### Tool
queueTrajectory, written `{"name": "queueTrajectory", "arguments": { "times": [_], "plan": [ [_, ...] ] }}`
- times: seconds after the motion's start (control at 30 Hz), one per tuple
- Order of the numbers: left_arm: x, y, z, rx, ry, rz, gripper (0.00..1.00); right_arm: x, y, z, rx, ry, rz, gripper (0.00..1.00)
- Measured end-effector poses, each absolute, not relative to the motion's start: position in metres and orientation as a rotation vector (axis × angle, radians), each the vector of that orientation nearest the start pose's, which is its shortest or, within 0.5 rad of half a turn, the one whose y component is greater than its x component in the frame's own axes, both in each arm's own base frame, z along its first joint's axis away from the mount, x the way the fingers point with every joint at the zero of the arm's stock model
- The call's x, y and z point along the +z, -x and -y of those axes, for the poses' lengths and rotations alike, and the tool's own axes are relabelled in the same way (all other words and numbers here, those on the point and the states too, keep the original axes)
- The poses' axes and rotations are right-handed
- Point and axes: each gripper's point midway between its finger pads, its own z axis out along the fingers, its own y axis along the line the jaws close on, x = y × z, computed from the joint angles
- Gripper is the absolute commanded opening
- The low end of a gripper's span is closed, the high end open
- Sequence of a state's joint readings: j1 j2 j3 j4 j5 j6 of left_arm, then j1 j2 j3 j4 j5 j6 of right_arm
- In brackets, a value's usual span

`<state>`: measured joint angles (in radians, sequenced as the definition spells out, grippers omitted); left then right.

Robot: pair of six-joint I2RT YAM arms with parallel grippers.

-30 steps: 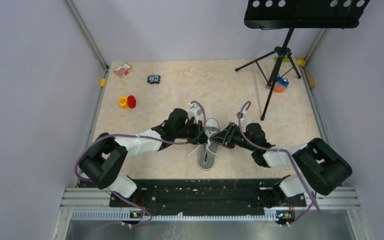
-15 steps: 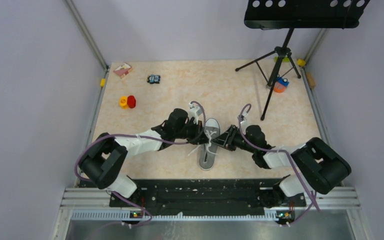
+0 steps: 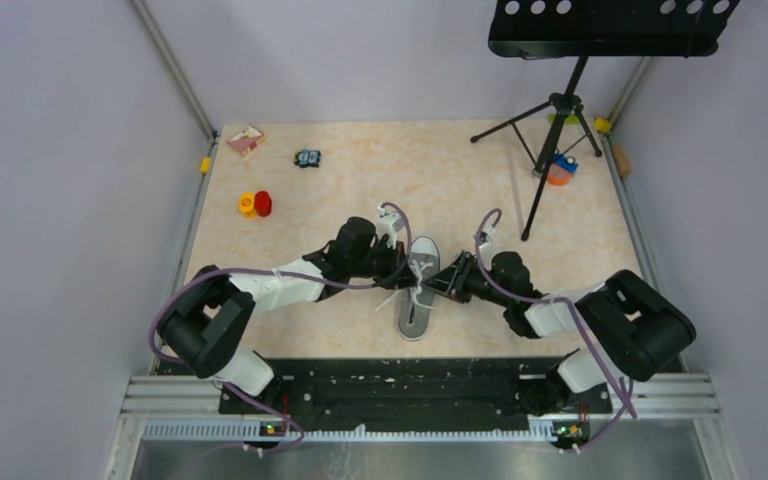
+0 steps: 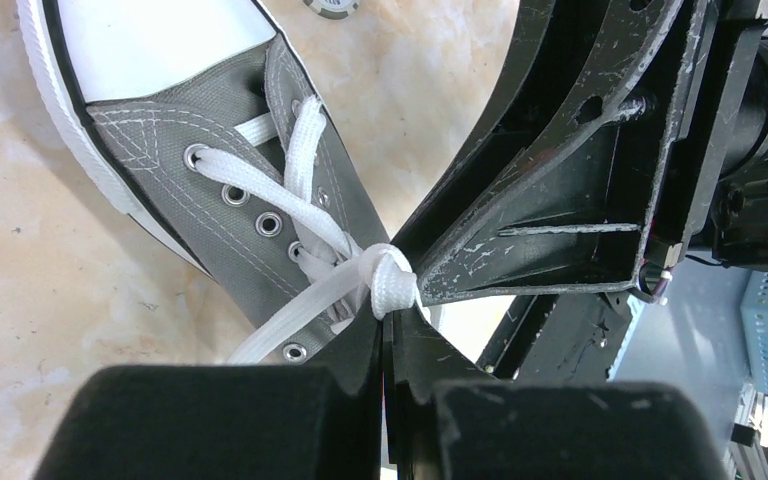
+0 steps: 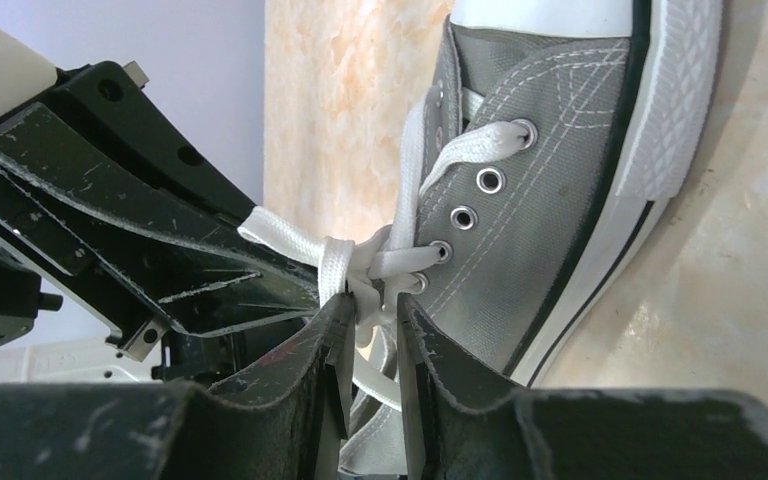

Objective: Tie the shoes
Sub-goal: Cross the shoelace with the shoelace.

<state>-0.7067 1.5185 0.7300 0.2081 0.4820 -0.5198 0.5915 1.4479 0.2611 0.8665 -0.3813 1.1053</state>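
Right arm's elbow has swung slightly inward since the earlier frame, and its jaws look narrower. Right gripper (image 5: 372, 318): scuffed black fingers, thin gap straddling the flat woven white lace knot (image 5: 355, 262); can't tell if it pinches. Left gripper (image 4: 388, 345) is fully closed, clamping the lace at the knot. Grey canvas sneaker (image 3: 418, 290), ribbed white rubber sole, metal eyelets, lies mid-table (image 3: 360, 170) between both arms.

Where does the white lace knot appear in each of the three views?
Top external: the knot is small, near the middle, on the sneaker.
Left wrist: at the centre, slightly below the middle.
Right wrist: just left of centre, slightly below the middle.
Shared landmark: the white toe cap, higher than the knot in every picture.
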Motion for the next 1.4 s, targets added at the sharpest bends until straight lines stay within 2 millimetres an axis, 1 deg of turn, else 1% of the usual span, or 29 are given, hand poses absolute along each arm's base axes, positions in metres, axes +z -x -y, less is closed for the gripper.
{"name": "queueTrajectory", "arguments": {
  "times": [0.17, 0.23, 0.3, 0.4, 0.43, 0.73, 1.03, 1.4],
  "plan": [
    [0.094, -0.229, 0.325, -1.182, -0.526, -2.278, 0.0, 0.087, -0.227, -0.278, 1.49, -0.253, -2.136, 0.23],
    [0.094, -0.229, 0.325, -1.182, -0.526, -2.277, 0.0, 0.089, -0.227, -0.279, 1.505, -0.25, -2.128, 0.21],
    [0.094, -0.229, 0.325, -1.181, -0.526, -2.277, 0.0, 0.09, -0.227, -0.28, 1.515, -0.251, -2.125, 0.16],
    [0.094, -0.229, 0.325, -1.182, -0.527, -2.277, 0.0, 0.092, -0.227, -0.281, 1.527, -0.244, -2.115, 0.02],
    [0.094, -0.229, 0.325, -1.181, -0.526, -2.278, 0.0, 0.092, -0.227, -0.281, 1.526, -0.244, -2.115, 0.0],
    [0.094, -0.23, 0.325, -1.18, -0.523, -2.278, 0.0, 0.09, -0.227, -0.279, 1.516, -0.255, -2.12, 0.0],
    [0.098, -0.228, 0.326, -1.183, -0.54, -2.262, 0.0, 0.091, -0.229, -0.271, 1.456, -0.291, -2.116, 0.0],
    [0.097, -0.224, 0.322, -1.176, -0.551, -2.26, 0.0, 0.081, -0.23, -0.266, 1.406, -0.331, -2.153, 0.0]
  ]
}}
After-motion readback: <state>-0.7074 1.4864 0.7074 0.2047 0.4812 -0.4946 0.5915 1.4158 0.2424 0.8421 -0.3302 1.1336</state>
